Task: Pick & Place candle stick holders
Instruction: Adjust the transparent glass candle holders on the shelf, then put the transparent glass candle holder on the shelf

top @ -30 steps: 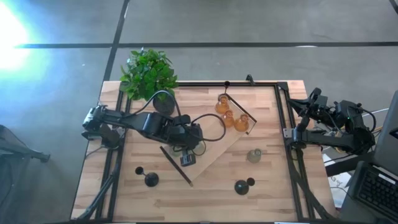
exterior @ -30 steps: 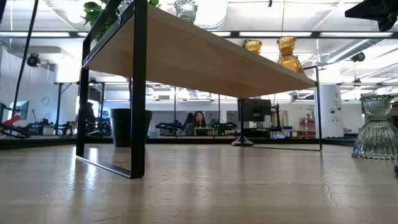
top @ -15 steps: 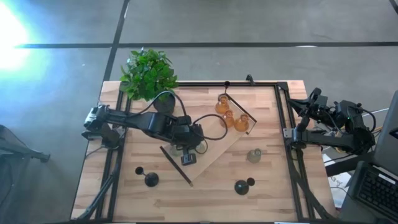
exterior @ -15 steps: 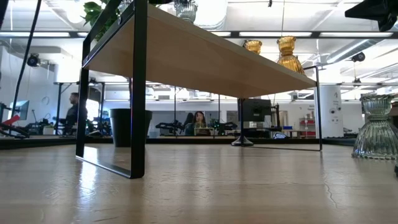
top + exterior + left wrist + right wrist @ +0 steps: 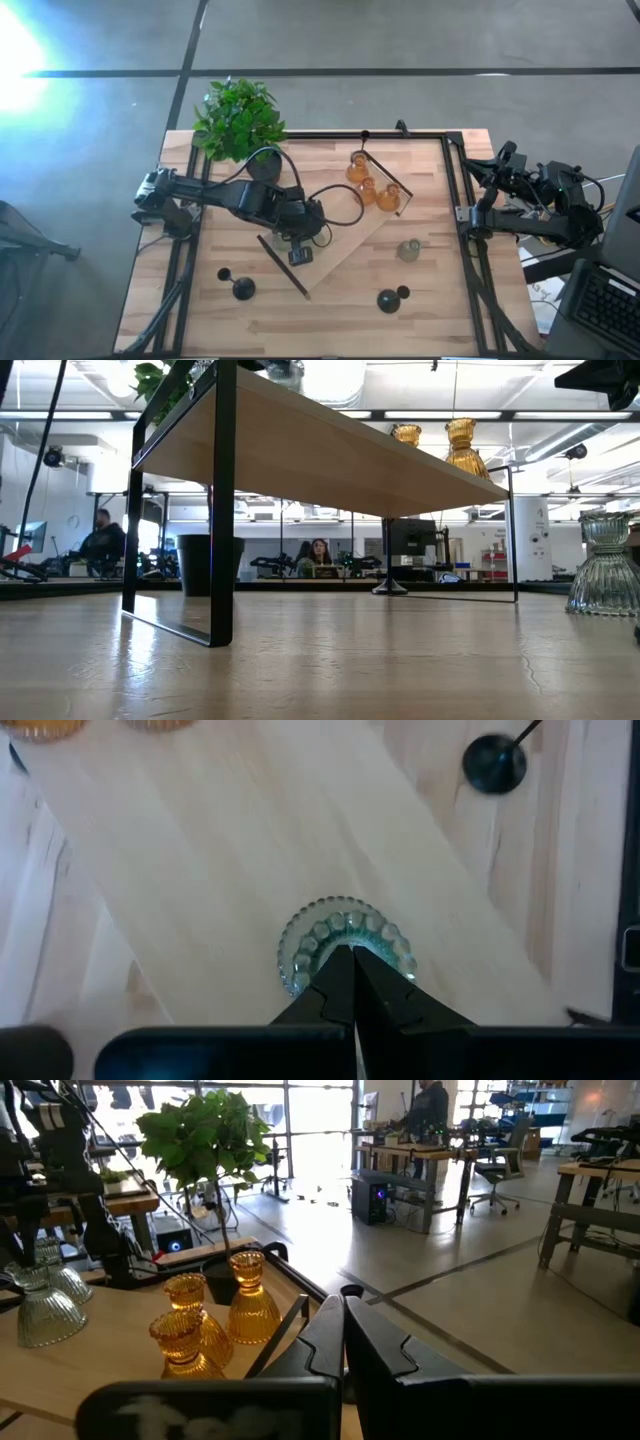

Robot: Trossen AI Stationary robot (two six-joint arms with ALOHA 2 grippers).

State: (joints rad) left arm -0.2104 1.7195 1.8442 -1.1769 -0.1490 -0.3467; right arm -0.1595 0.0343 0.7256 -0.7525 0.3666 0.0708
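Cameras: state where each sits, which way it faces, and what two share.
High: overhead, facing straight down; left arm and right arm show.
Low: at tabletop height, facing level under the raised shelf into the room; no arm clear.
Left wrist: on the left arm, facing down at a green-grey holder; own shut jaws.
Right wrist: on the right arm, facing across toward the plant; own shut jaws.
Shared: amber holders, in high and right wrist.

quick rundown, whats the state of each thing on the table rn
left end effector: shut, empty, above green glass holder, over the raised shelf
right end effector: shut, empty, parked at table edge
amber holders: upright, on the shelf
second green glass holder: upright, on the table
black holders: on the table
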